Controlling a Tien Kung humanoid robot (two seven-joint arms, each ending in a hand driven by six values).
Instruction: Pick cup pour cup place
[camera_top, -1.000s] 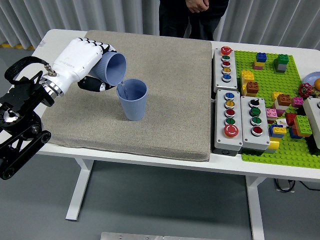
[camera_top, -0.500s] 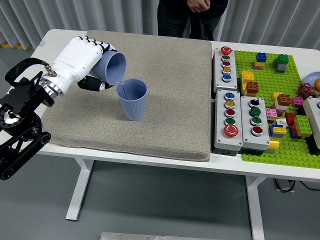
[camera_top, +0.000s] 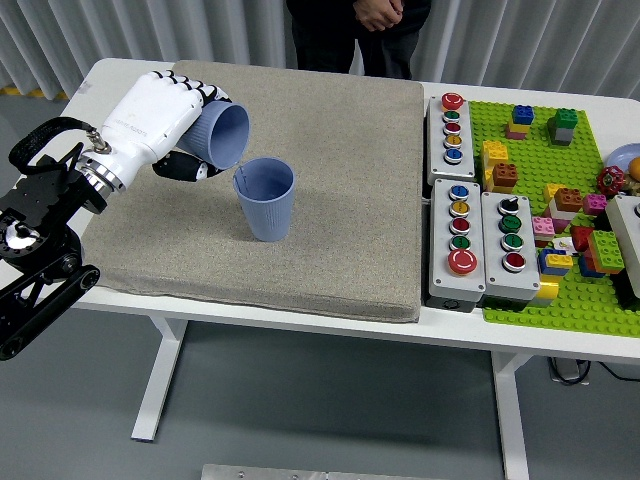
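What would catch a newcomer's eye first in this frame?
The white robot left hand at the left, holding a blue plastic cup tipped on its side over a second, upright blue cup on the beige cloth mat. Next, the bright green brick baseplate crowded with coloured blocks at the right, beside three grey push-button boxes.

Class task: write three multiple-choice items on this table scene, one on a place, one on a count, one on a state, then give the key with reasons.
1. Where does the upright blue cup stand?
A. on the grey mat
B. on the green baseplate
C. on a button box

2. How many blue cups show?
A. one
B. two
C. three

3. How is the held cup?
A. upright
B. lying on the mat
C. tipped, mouth toward the standing cup

Key: 1 A, its base rests on the mat. 2 B, one stands, one is held. 3 C, the left hand holds it tilted above the other's rim.
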